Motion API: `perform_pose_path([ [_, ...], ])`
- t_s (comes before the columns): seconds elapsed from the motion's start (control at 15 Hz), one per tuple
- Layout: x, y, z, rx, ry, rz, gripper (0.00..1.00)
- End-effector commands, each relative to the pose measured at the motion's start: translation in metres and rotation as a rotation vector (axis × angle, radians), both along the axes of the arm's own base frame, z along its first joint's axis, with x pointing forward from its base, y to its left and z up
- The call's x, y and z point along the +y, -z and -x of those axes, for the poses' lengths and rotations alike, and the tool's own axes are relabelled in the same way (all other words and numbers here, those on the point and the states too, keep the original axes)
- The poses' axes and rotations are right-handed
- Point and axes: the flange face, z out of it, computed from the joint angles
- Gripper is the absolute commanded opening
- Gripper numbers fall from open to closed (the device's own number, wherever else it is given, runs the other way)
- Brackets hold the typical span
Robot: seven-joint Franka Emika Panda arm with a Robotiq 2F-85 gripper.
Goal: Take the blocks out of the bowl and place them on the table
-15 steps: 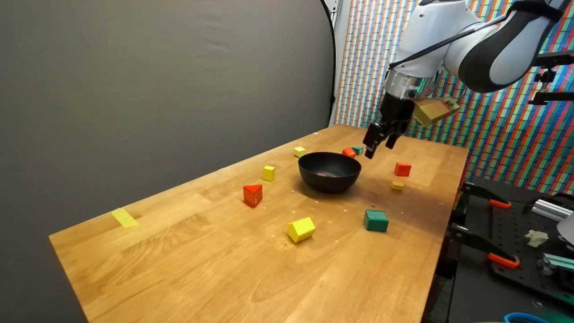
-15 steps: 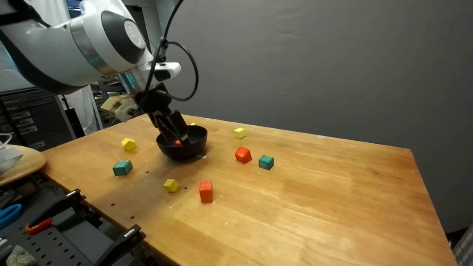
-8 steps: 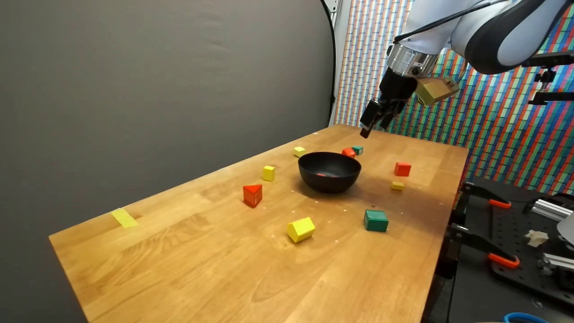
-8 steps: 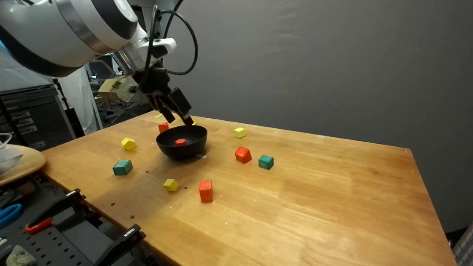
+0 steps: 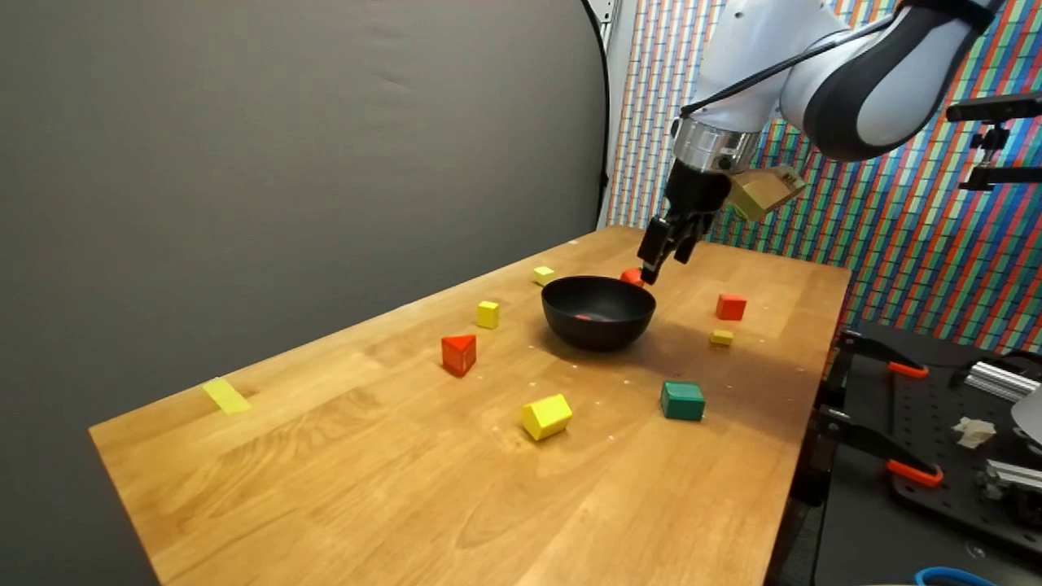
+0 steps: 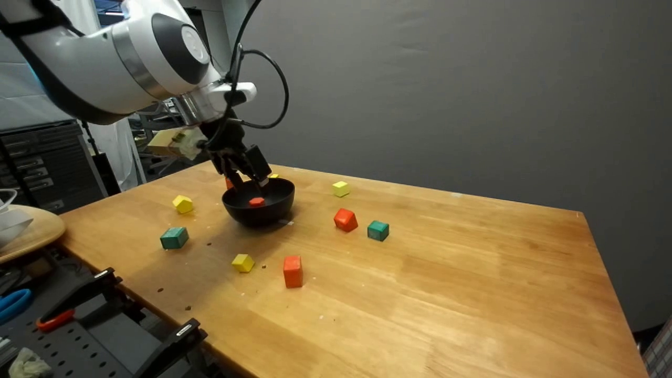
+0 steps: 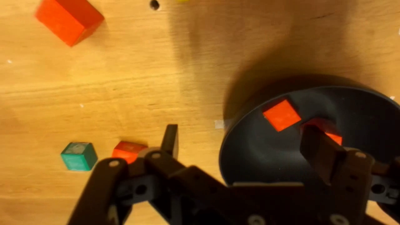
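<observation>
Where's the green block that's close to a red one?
In an exterior view, the green block is on the table, just right of a red block; in the wrist view it's at the lower left.

A big, plain grey screen (image 5: 293,163) stands in both exterior views. Beside it is a bright, many-coloured striped wall (image 5: 920,244). A dark chest of drawers (image 6: 63,163) stands near a pale sheet (image 6: 18,100).

Robot arm (image 6: 89,68), white with dark panels, extended from an upper corner in both exterior views. The silvery wrist (image 5: 712,148) slants; the black pincer (image 7: 243,137) points obliquely downward, its two fingers (image 7: 322,150) wide apart in the wrist view.
</observation>
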Motion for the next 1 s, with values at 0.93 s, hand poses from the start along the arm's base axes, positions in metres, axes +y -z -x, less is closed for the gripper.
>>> perform_pose_path([
  [0.93,0.066,0.055,-0.090,0.110,-0.139,-0.054,1.00],
])
